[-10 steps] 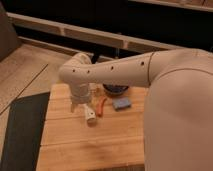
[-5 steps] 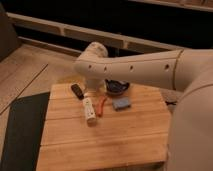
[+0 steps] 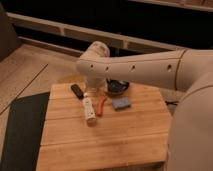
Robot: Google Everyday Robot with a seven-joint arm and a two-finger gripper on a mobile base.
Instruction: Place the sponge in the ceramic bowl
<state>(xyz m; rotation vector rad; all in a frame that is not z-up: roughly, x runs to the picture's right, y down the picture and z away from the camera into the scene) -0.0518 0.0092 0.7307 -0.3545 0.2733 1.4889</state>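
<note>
White arm (image 3: pixel 150 67) reaches in from right, bends at rounded joint, drops toward bench (image 3: pixel 105 145). Claw (image 3: pixel 94 90) well above rear of bench, between black block (image 3: pixel 77 91) and ceramic bowl (image 3: pixel 116 86); cannot tell how open, or whether holding anything. Sponge (image 3: pixel 121 103) flat on bench, just in front of bowl, beside orange-red tool (image 3: pixel 101 106). Since second ago: joint swung right, uncovering block; sponge unmoved.

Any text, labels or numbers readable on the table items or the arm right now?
None readable: no print shows on the sponge, ceramic bowl, white cup, black block or arm.
The gripper hangs beside the bowl, with no marking visible.
</note>
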